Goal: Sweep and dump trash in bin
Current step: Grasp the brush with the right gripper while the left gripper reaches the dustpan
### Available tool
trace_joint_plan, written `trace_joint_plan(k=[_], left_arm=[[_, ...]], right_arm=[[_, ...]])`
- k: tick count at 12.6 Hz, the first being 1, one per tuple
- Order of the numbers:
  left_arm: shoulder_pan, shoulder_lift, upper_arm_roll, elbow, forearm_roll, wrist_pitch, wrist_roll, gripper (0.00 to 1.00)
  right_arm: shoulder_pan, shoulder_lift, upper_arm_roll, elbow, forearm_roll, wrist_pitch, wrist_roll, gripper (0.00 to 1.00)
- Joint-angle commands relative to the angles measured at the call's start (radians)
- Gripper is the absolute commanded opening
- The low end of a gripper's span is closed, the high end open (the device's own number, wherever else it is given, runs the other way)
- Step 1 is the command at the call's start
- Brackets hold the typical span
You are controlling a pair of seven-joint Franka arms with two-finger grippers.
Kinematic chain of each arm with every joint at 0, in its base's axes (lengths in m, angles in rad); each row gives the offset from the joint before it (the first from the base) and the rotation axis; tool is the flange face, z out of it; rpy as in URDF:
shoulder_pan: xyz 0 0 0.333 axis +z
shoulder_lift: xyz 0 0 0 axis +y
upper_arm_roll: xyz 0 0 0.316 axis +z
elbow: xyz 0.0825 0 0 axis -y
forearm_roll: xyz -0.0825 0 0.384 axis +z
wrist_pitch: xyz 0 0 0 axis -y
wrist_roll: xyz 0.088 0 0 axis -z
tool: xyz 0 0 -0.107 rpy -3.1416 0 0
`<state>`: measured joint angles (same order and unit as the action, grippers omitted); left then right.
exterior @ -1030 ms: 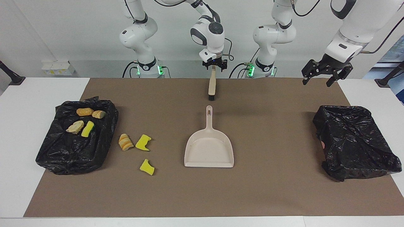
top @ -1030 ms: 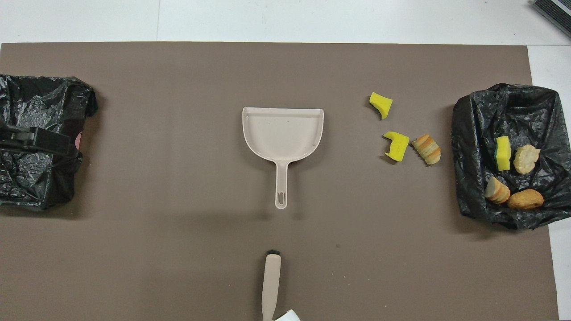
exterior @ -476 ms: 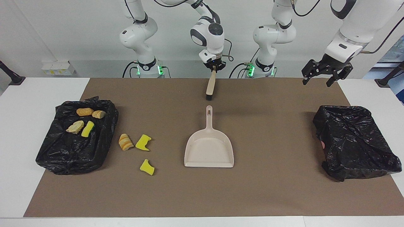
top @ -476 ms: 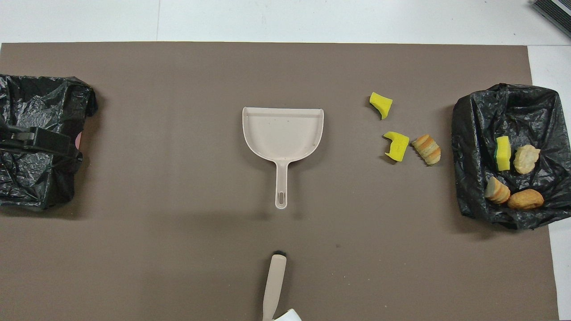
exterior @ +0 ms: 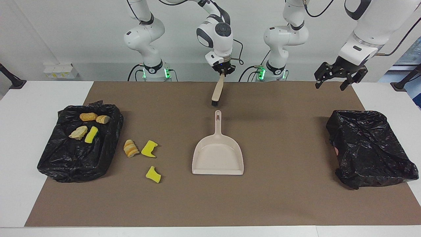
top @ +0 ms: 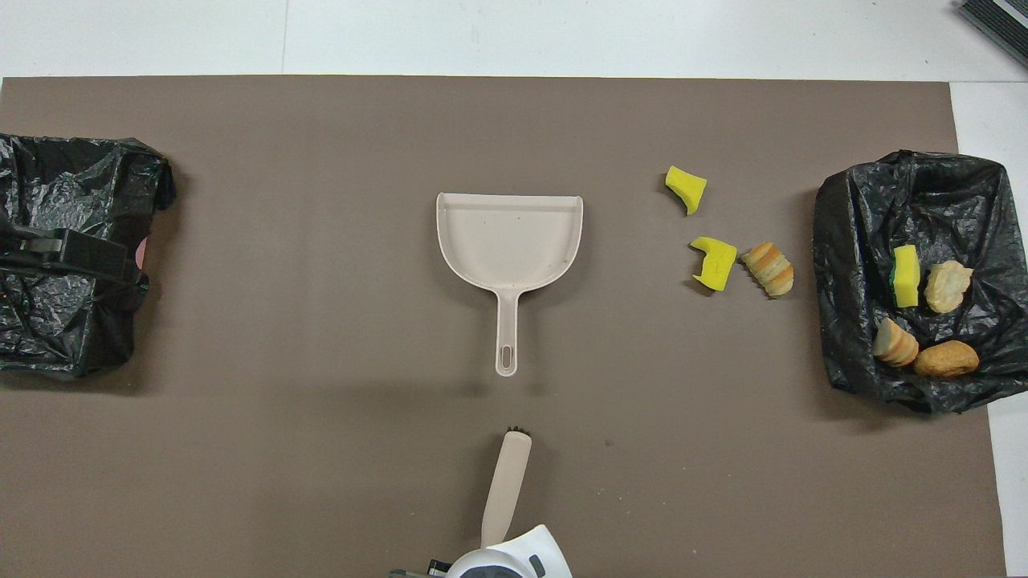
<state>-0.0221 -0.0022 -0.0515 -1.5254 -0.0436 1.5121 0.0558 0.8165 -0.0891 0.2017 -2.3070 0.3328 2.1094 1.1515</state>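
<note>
**Brush gripped by its handle tip, scraps waiting at the right arm's end**

While your right hand [exterior: 223, 73] grips the brush [exterior: 216, 91] by the very end of its handle, the bristles hang down and tilted over the brown mat [exterior: 283, 204], close to the robots. That grip at the handle tip looks chosen so the long body gives you reach and the bristle end meets the mat first. The fingers are closed tight on the handle.

Your left hand [exterior: 338, 77] waits in the air with its fingers spread wide, holding nothing, over the left arm's end of the counter [exterior: 19, 105] near the crumpled black bag [exterior: 368, 148] lying there.

The dustpan [exterior: 218, 154] lies flat in the middle of the mat, handle toward the robots and mouth facing away, so either arm could take the handle.

The trash sits at the right arm's end. Three pieces lie loose on the mat beside the second black bag [exterior: 75, 161]: a striped bread lump [exterior: 131, 148], a yellow sponge piece [exterior: 149, 148] just beside it, and another yellow sponge piece [exterior: 153, 174] farther from the robots. Four more rest on that bag: two orange-brown bread lumps [exterior: 88, 116] [exterior: 103, 119], a pale lump [exterior: 78, 132] and a green-edged yellow sponge [exterior: 91, 134]. All look light, soft and irregular, so you should expect them to roll or skid under the bristles.
</note>
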Motion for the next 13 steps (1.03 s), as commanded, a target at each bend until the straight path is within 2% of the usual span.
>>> trace_joint_plan(k=[1, 4, 6, 8, 13], left_arm=[[-0.007, -0.005, -0.008, 0.01, 0.011, -0.013, -0.007, 1.0], [-0.067, -0.009, -0.025, -0.005, 0.008, 0.025, -0.063, 1.0], [-0.135, -0.01, -0.027, -0.06, 0.007, 0.119, -0.093, 1.0], [-0.208, -0.01, -0.027, -0.134, 0.007, 0.209, -0.141, 1.0], [-0.375, 0.031, -0.027, -0.262, 0.007, 0.416, -0.267, 1.0]], right_arm=[[-0.068, -0.06, 0.004, 0.061, 0.0, -0.156, -0.035, 0.0], [-0.172, -0.098, 0.002, 0.133, -0.075, -0.311, -0.055, 0.0], [-0.247, -0.081, 0.004, 0.176, -0.203, -0.396, -0.12, 0.0], [-0.324, -0.049, 0.004, 0.19, -0.285, -0.399, -0.165, 0.0], [-0.555, 0.015, 0.005, 0.212, -0.483, -0.388, -0.462, 0.0]])
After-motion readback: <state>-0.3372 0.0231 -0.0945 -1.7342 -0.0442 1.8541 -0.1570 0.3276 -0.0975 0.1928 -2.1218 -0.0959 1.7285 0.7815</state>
